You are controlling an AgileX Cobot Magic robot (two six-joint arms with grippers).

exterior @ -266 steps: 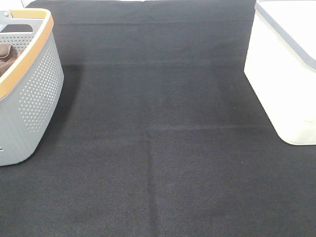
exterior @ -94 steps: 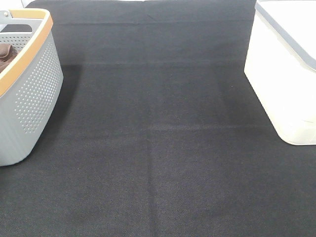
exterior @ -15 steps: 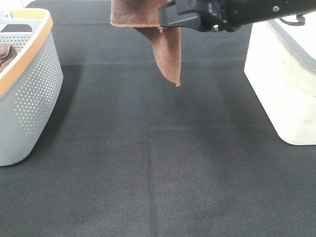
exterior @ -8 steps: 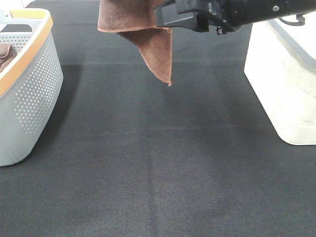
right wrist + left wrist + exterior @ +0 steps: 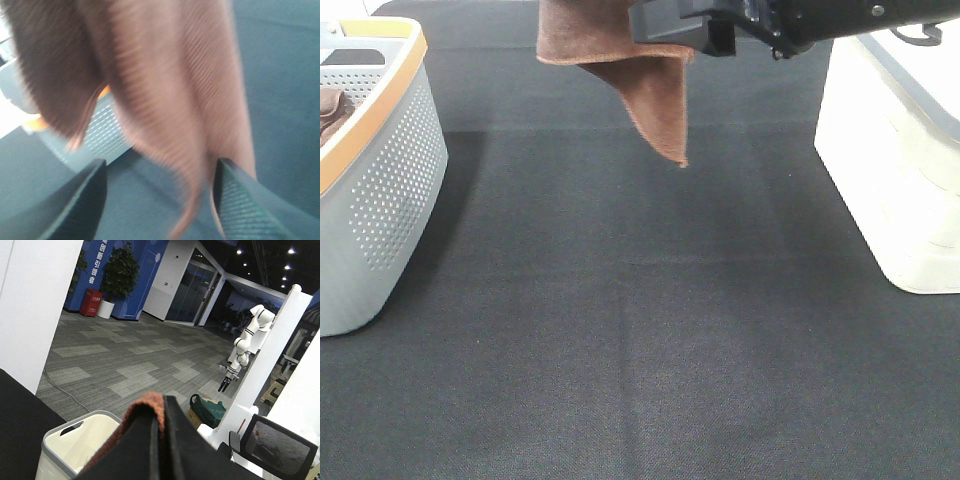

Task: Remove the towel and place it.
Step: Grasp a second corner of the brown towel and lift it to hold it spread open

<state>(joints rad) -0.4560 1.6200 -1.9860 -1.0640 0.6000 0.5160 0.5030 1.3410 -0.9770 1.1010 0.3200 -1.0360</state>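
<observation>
- Towel: hanging in the air over the mat, right of the basket.
- Left gripper: pinched on the towel's upper edge.
- Right gripper: jaws apart, facing the towel.

towel: reddish-brown cloth, soft matt nap, stitched hem
surface: black woven fabric, matt, slightly rough
basket: grey perforated plastic, matt, orange rim
bin: cream plastic, smooth
right claw: black, finely ribbed
</observation>
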